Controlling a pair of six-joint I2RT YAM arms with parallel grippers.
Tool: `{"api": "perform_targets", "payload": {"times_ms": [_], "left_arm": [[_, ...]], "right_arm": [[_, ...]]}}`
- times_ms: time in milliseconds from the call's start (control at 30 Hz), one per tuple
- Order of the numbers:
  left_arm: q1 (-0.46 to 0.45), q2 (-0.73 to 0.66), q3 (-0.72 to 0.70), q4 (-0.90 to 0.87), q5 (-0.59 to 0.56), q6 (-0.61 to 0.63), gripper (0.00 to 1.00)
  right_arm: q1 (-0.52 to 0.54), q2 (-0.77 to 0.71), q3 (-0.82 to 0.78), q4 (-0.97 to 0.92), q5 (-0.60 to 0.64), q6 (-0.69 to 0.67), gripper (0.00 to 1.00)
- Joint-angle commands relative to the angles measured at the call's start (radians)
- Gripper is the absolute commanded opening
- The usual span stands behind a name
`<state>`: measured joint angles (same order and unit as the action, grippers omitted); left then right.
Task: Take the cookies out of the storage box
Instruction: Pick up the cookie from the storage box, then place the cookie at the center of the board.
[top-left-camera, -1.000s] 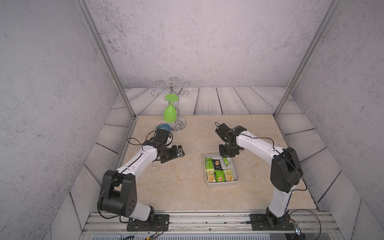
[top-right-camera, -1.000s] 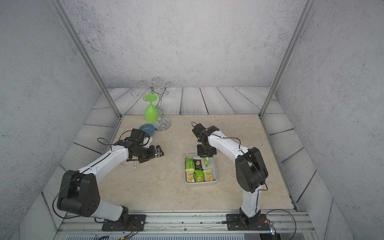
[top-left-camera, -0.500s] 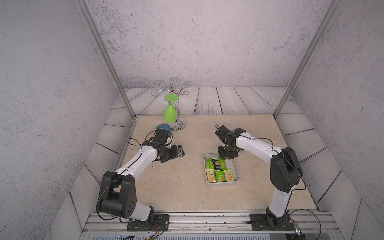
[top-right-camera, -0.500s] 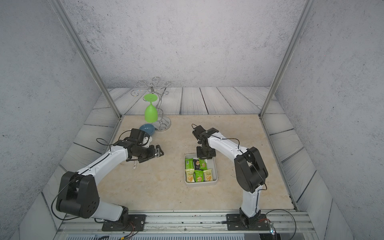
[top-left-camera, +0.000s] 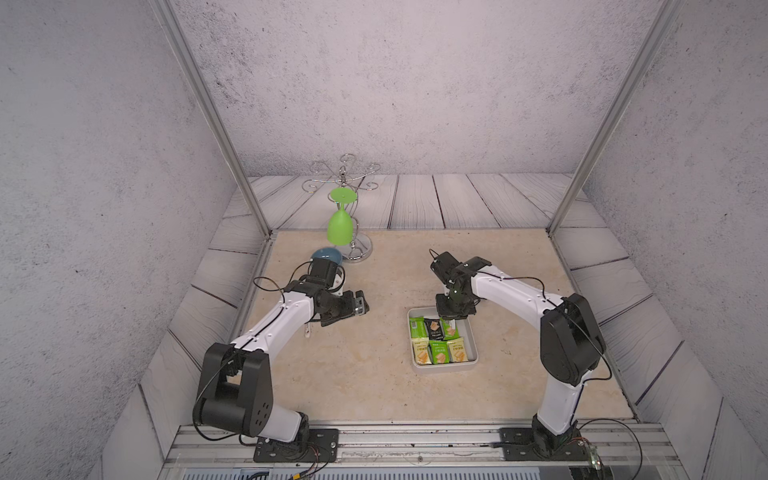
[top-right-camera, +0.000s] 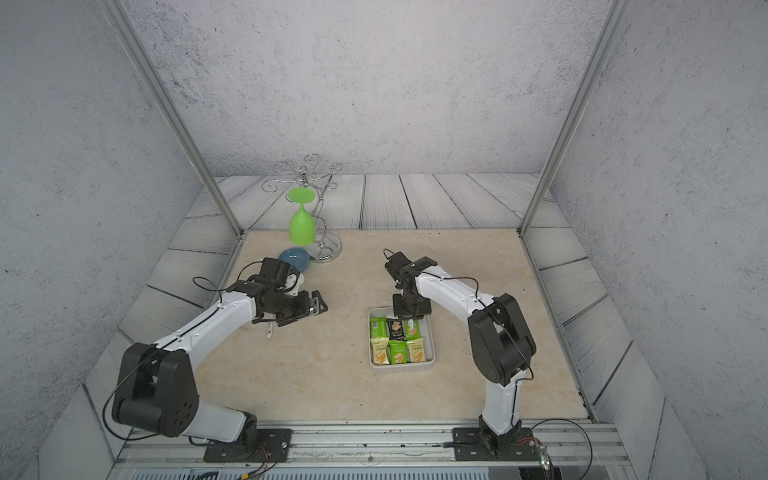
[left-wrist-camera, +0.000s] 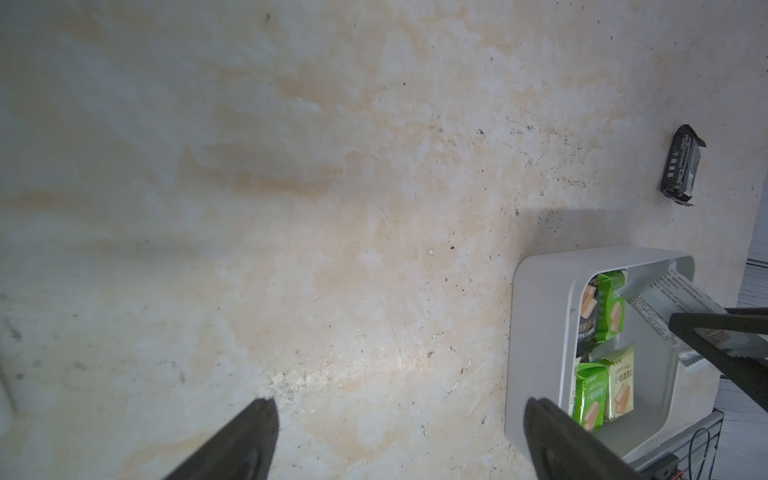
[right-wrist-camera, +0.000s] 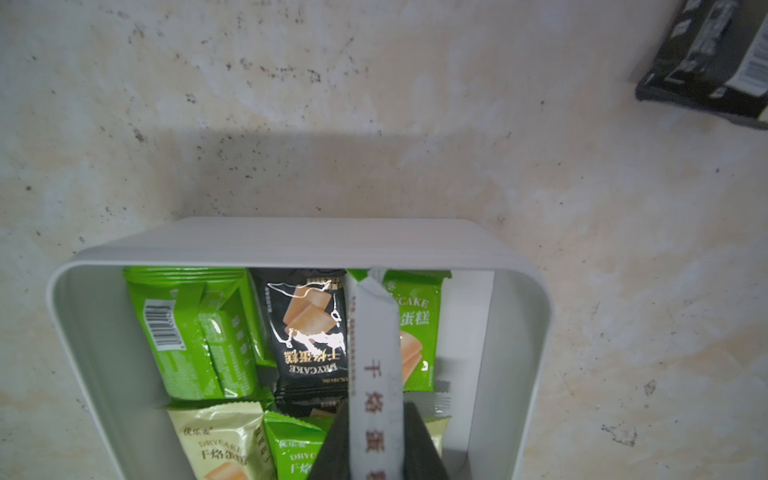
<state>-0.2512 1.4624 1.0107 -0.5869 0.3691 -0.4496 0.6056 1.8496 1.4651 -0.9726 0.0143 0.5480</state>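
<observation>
Cookies (top-left-camera: 435, 343) lie flat in two rows in the box (top-left-camera: 473, 338), right of centre on the table (top-left-camera: 340, 374). Over the box's 12 o'clock end stands the right gripper (right-wrist-camera: 375, 411), jaws pinched on a white packet (right-wrist-camera: 376, 332) held edge-up, its long axis running toward 12 o'clock, tip by the far wall; whether it clears that wall I cannot tell. The left gripper (top-left-camera: 360, 305), spread wide and empty, hovers over the table at the box's 9 to 10 o'clock, well apart, so the right arm is nearer. A black packet (left-wrist-camera: 681, 166) lies outside the box, at about 1 o'clock. Farther, near 11 o'clock, a dish (top-left-camera: 328, 254) and glass (top-left-camera: 340, 226) stand clear of any likely path.
</observation>
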Motion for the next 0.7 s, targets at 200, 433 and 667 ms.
{"api": "perform_targets", "payload": {"times_ms": [200,433,667], "left_arm": [[-0.007,0.013,0.011,-0.007,0.005,0.005,0.99],[-0.008,0.026,0.051,-0.026,0.016,-0.009,0.98],[-0.023,0.058,0.129,-0.065,0.013,-0.004,0.98]], "right_arm": [[-0.015,-0.102,0.074,-0.063,-0.018,-0.022,0.2],[-0.105,-0.142,0.134,-0.034,-0.076,-0.031,0.2],[-0.24,-0.1,0.15,0.016,0.033,-0.081,0.19]]}}
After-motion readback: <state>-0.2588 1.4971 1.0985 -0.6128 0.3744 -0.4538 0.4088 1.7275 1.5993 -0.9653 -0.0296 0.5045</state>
